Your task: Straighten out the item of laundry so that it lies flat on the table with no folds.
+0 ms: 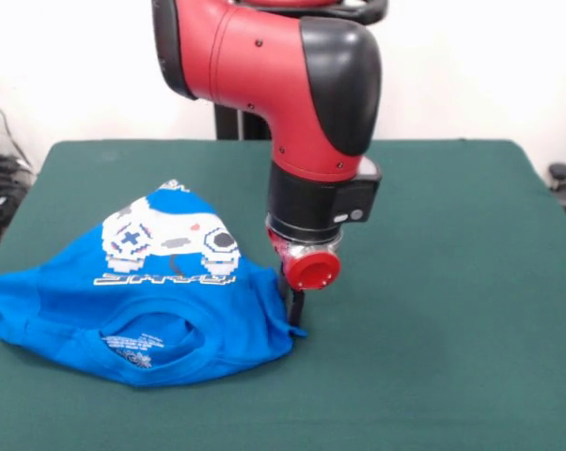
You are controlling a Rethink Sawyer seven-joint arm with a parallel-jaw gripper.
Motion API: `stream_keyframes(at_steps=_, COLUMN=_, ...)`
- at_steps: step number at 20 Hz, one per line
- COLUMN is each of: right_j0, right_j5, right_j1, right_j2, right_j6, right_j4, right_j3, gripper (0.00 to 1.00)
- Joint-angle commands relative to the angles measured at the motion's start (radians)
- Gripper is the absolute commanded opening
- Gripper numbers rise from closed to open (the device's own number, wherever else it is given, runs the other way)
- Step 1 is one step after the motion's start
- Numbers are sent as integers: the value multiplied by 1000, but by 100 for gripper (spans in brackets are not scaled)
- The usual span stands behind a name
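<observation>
On the table (433, 282), dark green cloth top, nothing but the shirt and the arm's lower end. No bins, trays or other containers on it, so nothing is held inside anything.

Arm (292, 66): red and black, comes down from the top edge to about mid-table, wrist pointing straight down.

Shirt (133, 301): bright blue T-shirt, on the picture's left half of the table, nearer the front edge. Not flat. Bunched and folded over itself, collar opening facing front with the inside label showing. White pixel game-controller print and a line of outlined lettering sit on the raised upper part. Left edge of the shirt reaches the table's left border.

Gripper (294, 305): below the red round wrist cap, dark fingers reach down to the shirt's right-hand corner, touching the fabric edge there. Fingers look close together at the cloth, but can't tell whether they're actually pinching it or just resting on it.
</observation>
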Motion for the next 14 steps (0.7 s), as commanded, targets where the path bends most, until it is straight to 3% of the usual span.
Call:
stream_keyframes(at_steps=1, right_j0=105, right_j5=-70, right_j1=130, right_j2=-86, right_j6=92, right_j4=-43, right_j3=-36, gripper=0)
stream_keyframes(at_steps=6, right_j0=114, right_j5=-53, right_j1=132, right_j2=-100, right_j6=111, right_j4=-18, right_j3=-35, gripper=0)
stream_keyframes(at_steps=14, right_j0=33, right_j5=-97, right_j1=97, right_j2=14, right_j6=68, right_j4=-2, right_j3=7, gripper=0)
